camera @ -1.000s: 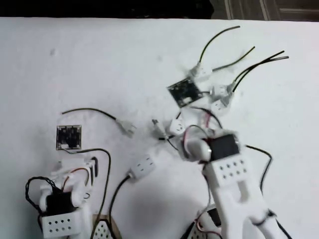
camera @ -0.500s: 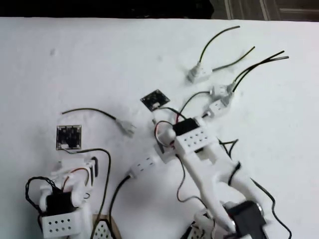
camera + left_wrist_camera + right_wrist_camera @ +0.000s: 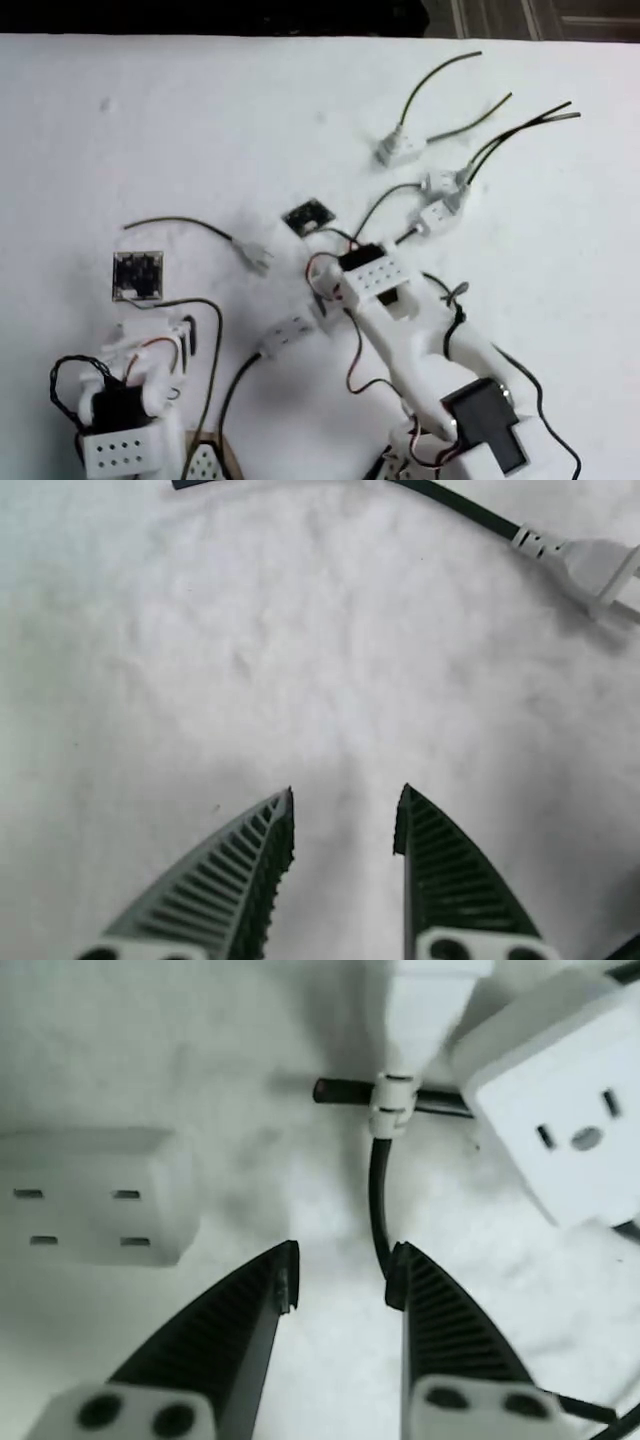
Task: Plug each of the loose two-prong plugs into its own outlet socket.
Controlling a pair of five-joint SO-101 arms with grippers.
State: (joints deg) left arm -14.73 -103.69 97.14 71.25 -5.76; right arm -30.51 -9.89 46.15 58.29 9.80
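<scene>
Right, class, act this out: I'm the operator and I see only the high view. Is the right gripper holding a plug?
Observer: No. Its wrist view shows the right gripper open, gripping nothing.
Operator: What lies ahead of it?
Observer: A white plug lies between a four-slot outlet and a three-hole outlet.
Operator: And the other arm?
Observer: The left gripper is open over the table, with a loose plug beyond it.
</scene>
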